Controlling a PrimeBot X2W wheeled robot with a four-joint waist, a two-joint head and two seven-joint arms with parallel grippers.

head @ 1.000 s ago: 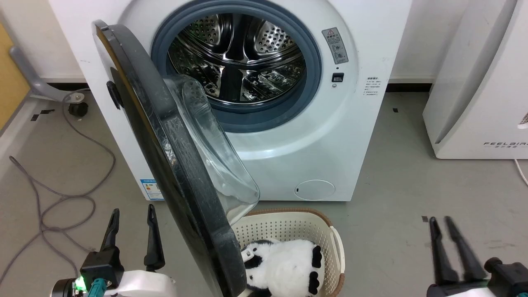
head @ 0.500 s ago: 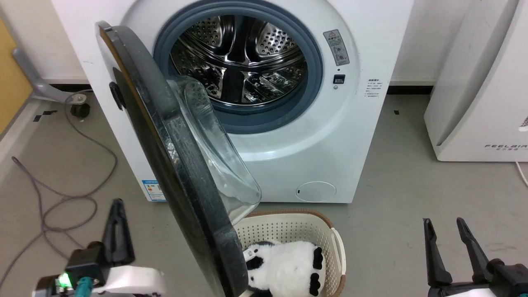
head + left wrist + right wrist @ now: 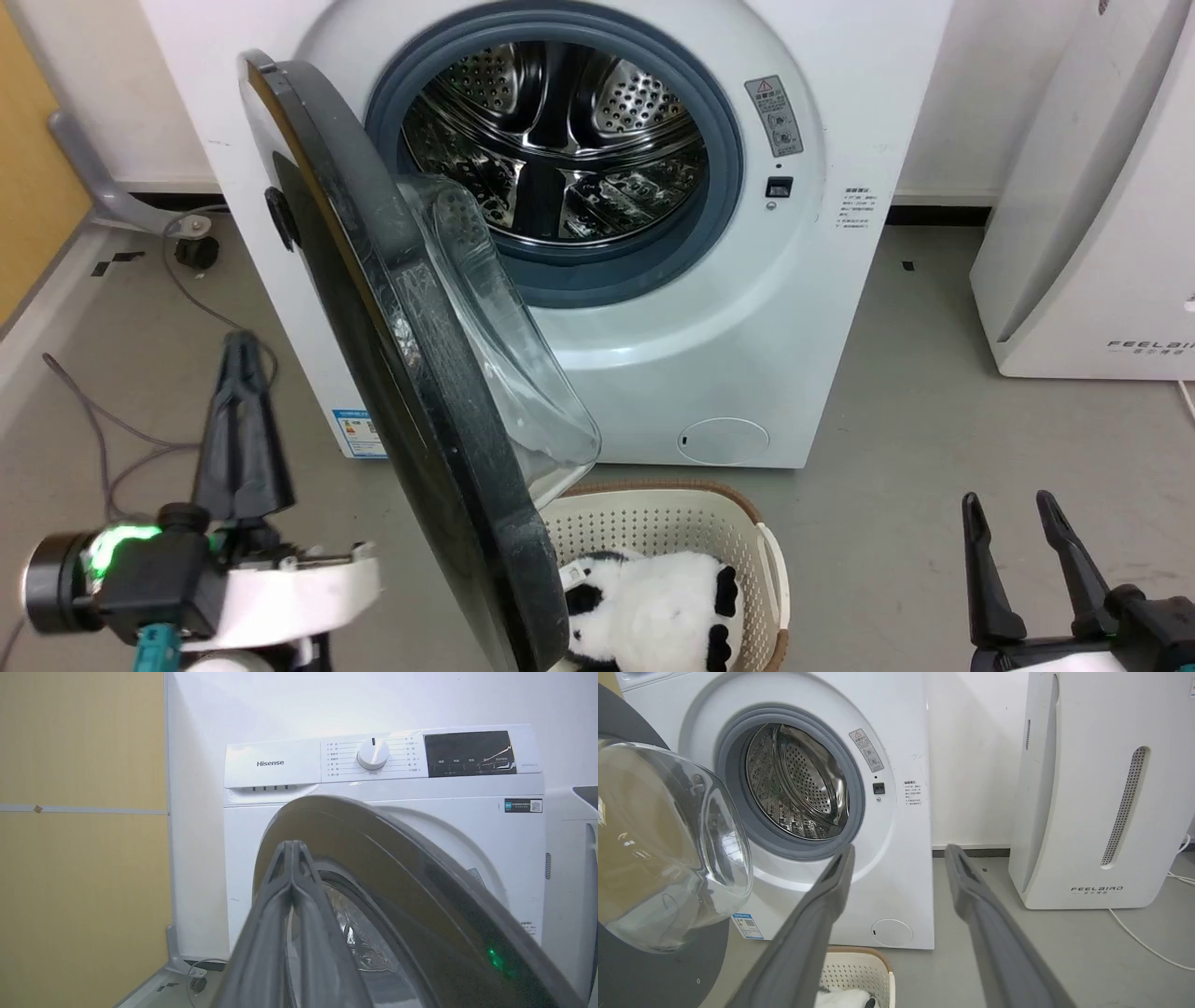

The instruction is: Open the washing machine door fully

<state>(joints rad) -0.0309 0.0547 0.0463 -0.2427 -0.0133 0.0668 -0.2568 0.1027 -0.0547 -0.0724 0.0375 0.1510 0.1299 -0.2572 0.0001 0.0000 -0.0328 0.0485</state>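
Head view downward, wrist views low, all sharing washing machine [image 3: 794,308]

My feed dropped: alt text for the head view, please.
The washing machine door stands part-open, swung out edge-on from the washing machine, baring the steel drum. The shut left gripper points up left of the door; the open right gripper sits lower right. A basket holding a panda plush sits below the door.

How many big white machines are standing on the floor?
2. The big white box-shaped washing machine stands in the middle; the tall white FEELBIRD appliance stands beside it, to the robot's right. More may be hidden outside the pictures.
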